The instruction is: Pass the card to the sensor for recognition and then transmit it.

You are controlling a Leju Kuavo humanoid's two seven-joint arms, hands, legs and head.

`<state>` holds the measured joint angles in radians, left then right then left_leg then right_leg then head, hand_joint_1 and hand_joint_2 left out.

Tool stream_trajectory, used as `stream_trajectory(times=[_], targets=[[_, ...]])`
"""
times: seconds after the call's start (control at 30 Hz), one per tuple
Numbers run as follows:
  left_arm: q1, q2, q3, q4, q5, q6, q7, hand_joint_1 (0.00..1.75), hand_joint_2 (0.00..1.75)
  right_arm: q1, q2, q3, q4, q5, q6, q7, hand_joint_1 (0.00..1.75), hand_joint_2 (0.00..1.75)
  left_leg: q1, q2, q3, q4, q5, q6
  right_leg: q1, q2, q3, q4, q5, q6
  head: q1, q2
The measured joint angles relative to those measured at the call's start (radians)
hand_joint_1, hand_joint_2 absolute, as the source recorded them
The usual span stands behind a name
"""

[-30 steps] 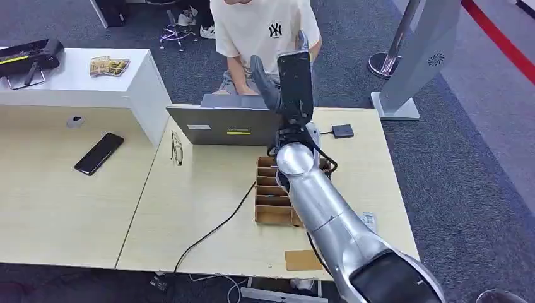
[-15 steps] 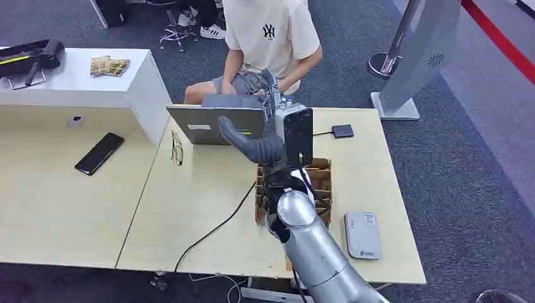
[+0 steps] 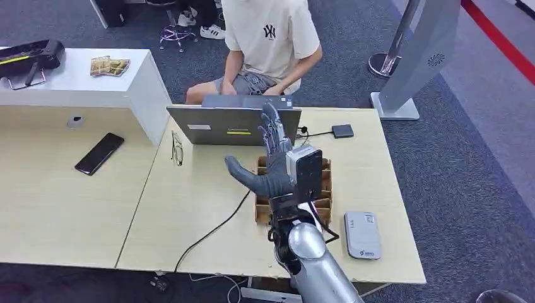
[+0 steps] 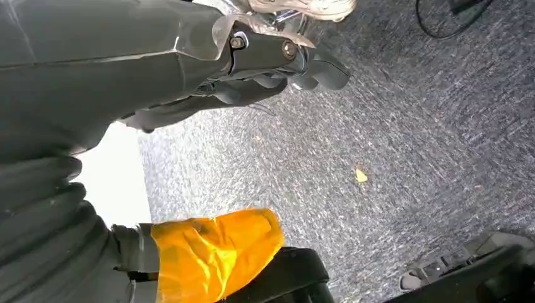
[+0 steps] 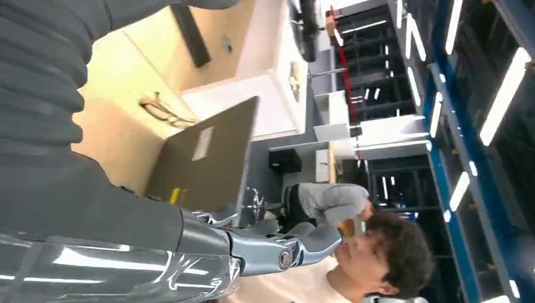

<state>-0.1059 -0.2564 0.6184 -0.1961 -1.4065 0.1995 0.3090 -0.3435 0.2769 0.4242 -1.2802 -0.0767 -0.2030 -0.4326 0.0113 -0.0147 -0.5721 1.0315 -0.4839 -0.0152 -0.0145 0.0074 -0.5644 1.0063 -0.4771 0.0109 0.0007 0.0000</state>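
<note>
My right hand is raised above the cardboard card box, fingers spread upward and thumb out to the side, with nothing in it. In the right wrist view its fingers point toward the laptop and the seated person. The grey flat sensor lies on the table to the right of the box, near the front edge. No card can be made out in either hand. My left hand hangs over the carpet, fingers loosely bent, holding nothing.
A person in a cream T-shirt sits behind the laptop. Glasses, a black cable and a small black pad lie on the table. A phone rests on the left desk.
My right arm has drawn back from the person and come down over the card box. The grey sensor, hidden by the arm before, came into sight.
</note>
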Motion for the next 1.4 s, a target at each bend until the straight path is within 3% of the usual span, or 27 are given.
stream_trajectory(times=[0.5,0.53,0.57,0.6,0.63,0.77,1.13,1.27,1.33,1.37,1.4], targets=[[0.001,0.0,0.042,0.0,0.011,0.012,0.0,0.0,1.75,0.116,-0.041,-0.045,-0.018,0.057,0.014,-0.022,0.02,1.75,0.0,0.0,0.0,0.0,0.0,0.0,0.0,0.0,0.0,0.0,0.0,0.0,0.0,0.0],[0.001,0.0,0.045,0.0,0.012,0.013,0.0,0.0,1.75,0.121,-0.042,-0.046,-0.021,0.064,0.015,-0.024,0.1,1.75,0.0,0.0,0.0,0.0,0.0,0.0,0.0,0.0,0.0,0.0,0.0,0.0,0.0,0.0],[0.001,0.0,0.049,0.0,0.013,0.013,0.0,0.0,1.75,0.127,-0.043,-0.047,-0.024,0.072,0.015,-0.024,0.63,1.75,0.0,0.0,0.0,0.0,0.0,0.0,0.0,0.0,0.0,0.0,0.0,0.0,0.0,0.0],[0.001,0.0,0.051,0.0,0.014,0.013,0.0,0.0,1.75,0.131,-0.044,-0.048,-0.027,0.079,0.014,-0.025,0.96,1.75,0.0,0.0,0.0,0.0,0.0,0.0,0.0,0.0,0.0,0.0,0.0,0.0,0.0,0.0],[0.001,0.0,0.053,0.0,0.015,0.014,0.0,0.0,1.75,0.135,-0.046,-0.05,-0.029,0.085,0.014,-0.025,1.4,1.75,0.0,0.0,0.0,0.0,0.0,0.0,0.0,0.0,0.0,0.0,0.0,0.0,0.0,0.0],[0.001,0.0,0.059,0.0,0.017,0.016,0.0,0.0,1.75,0.15,-0.05,-0.051,-0.035,0.109,-0.003,-0.03,1.62,1.75,0.0,0.0,0.0,0.0,0.0,0.0,0.0,0.0,0.0,0.0,0.0,0.0,0.0,0.0],[0.004,0.0,0.076,0.0,0.02,0.019,0.002,0.0,1.75,0.165,-0.054,-0.049,-0.04,0.209,-0.066,-0.041,1.71,1.75,0.0,0.0,0.0,0.0,0.0,0.0,0.0,0.0,0.0,0.0,0.0,0.0,0.0,0.0],[0.004,0.0,0.078,0.0,0.021,0.016,0.002,0.0,1.75,0.164,-0.055,-0.036,-0.036,0.316,-0.142,-0.042,1.75,1.75,0.0,0.0,0.0,0.0,0.0,0.0,0.0,0.0,0.0,0.0,0.0,0.0,0.0,0.0],[0.004,0.0,0.079,0.0,0.021,0.016,0.002,0.0,1.75,0.16,-0.055,-0.022,-0.028,0.376,-0.19,-0.041,1.57,1.75,0.0,0.0,0.0,0.0,0.0,0.0,0.0,0.0,0.0,0.0,0.0,0.0,0.0,0.0],[0.004,0.0,0.079,0.0,0.021,0.016,0.002,0.0,1.75,0.158,-0.055,-0.016,-0.023,0.405,-0.212,-0.04,1.34,1.75,0.0,0.0,0.0,0.0,0.0,0.0,0.0,0.0,0.0,0.0,0.0,0.0,0.0,0.0],[0.004,0.0,0.079,0.0,0.02,0.016,0.002,0.0,1.75,0.156,-0.055,-0.009,-0.017,0.436,-0.236,-0.039,0.86,1.75,0.0,0.0,0.0,0.0,0.0,0.0,0.0,0.0,0.0,0.0,0.0,0.0,0.0,0.0]])
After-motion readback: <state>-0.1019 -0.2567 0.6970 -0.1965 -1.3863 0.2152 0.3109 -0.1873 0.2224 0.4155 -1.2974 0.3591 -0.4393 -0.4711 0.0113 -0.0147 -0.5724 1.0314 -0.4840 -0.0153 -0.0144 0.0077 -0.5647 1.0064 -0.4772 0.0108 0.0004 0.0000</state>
